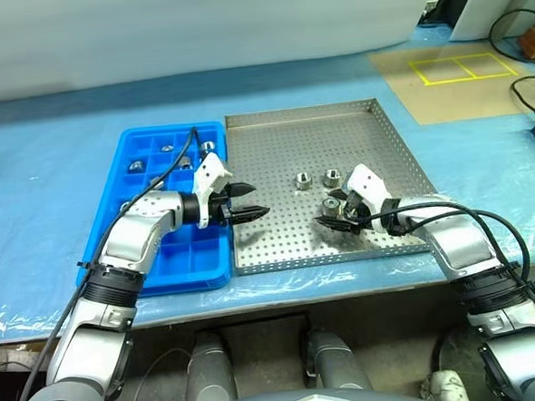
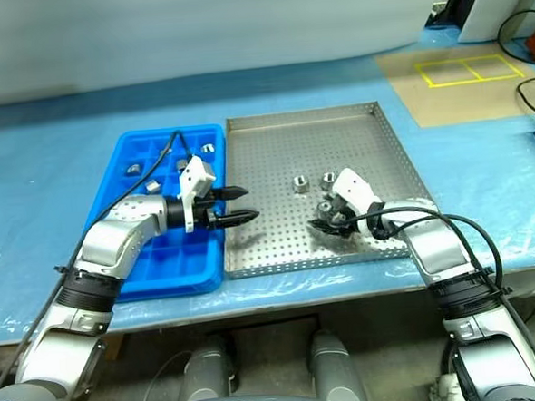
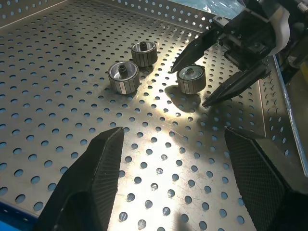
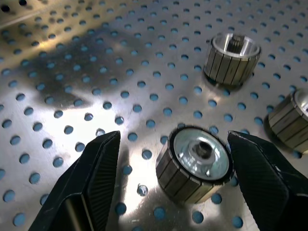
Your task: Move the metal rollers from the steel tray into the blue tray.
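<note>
Steel tray (image 1: 273, 141): sits on the blue-covered table, touching the blue tray (image 1: 112, 187) on its left side.
Rollers left in the steel tray: three. Two stand side by side near the middle (image 1: 303, 181) and (image 1: 331, 176); a third roller (image 4: 195, 163) stands upright just in front of them, between the right gripper's fingers.
Rollers in the blue tray: a few already sit in its far compartments, for example one (image 1: 135, 166); the near compartments look bare.
Right gripper (image 1: 334, 216): low over the steel tray, jaws spread wide on either side of the third roller, not pinching it. One finger looks just beside the roller, the other well apart.
Left gripper (image 1: 246, 202): hovers over the left edge of the steel tray, pointing across toward the rollers, jaws spread and holding nothing.
Step in hand, as I judge it: closing the right gripper on the third roller.
Risk, off-centre closing: the roller sits nearer one finger, so the far finger could push it sideways instead of clamping it.
Risk, rolling away: the roller is round, so a glancing touch could send it into the two neighbours.
Risk, slipping: smooth metal on narrow fingertips could slide out during the lift.
Risk, arms meeting: the left gripper points at the same spot, so both could collide there.
</note>
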